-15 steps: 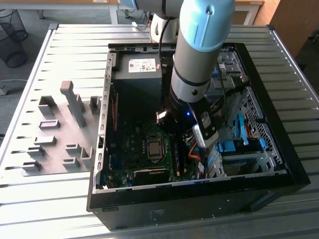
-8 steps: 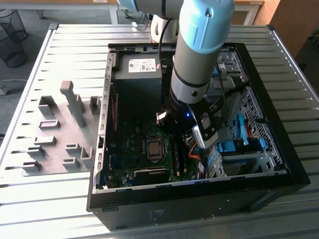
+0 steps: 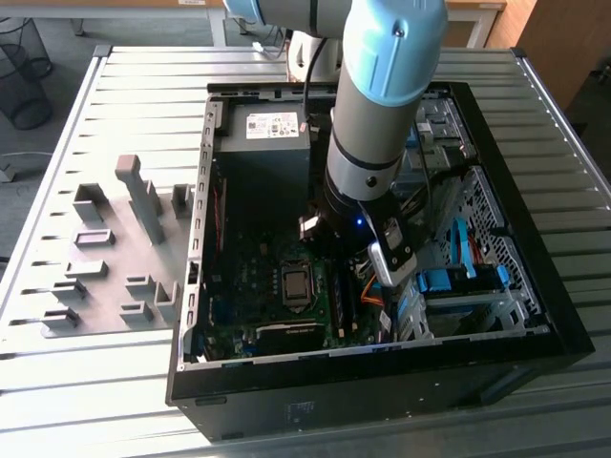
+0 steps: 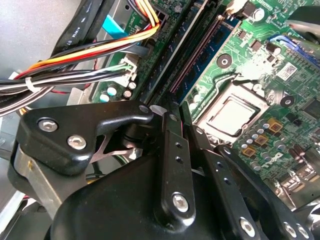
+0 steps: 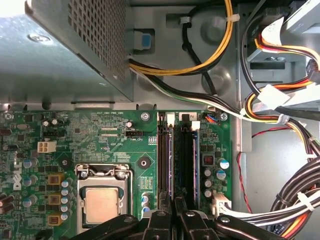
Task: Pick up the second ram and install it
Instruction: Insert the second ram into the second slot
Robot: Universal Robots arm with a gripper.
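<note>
My gripper (image 5: 175, 214) reaches down into the open computer case (image 3: 191, 315), over the memory slots beside the processor socket (image 5: 102, 200). Its two black fingers (image 4: 172, 150) stand close together. Between them a thin edge-on strip runs away along one slot. I take this strip for the second ram (image 5: 172, 160), seen in the second wrist view as a narrow reddish line (image 4: 196, 57). Another blue-green stick (image 4: 172, 55) stands upright in a slot nearer the cables. In the exterior view the arm's wrist (image 3: 368, 181) covers the fingers.
Bundled orange, yellow and black cables (image 5: 280, 110) hang close beside the slots. The power supply box (image 3: 263, 143) fills the case's far corner. Light-blue drive latches (image 3: 458, 281) sit at the exterior view's right. Grey holder blocks (image 3: 124, 248) stand on the slatted table (image 3: 95, 382) outside the case.
</note>
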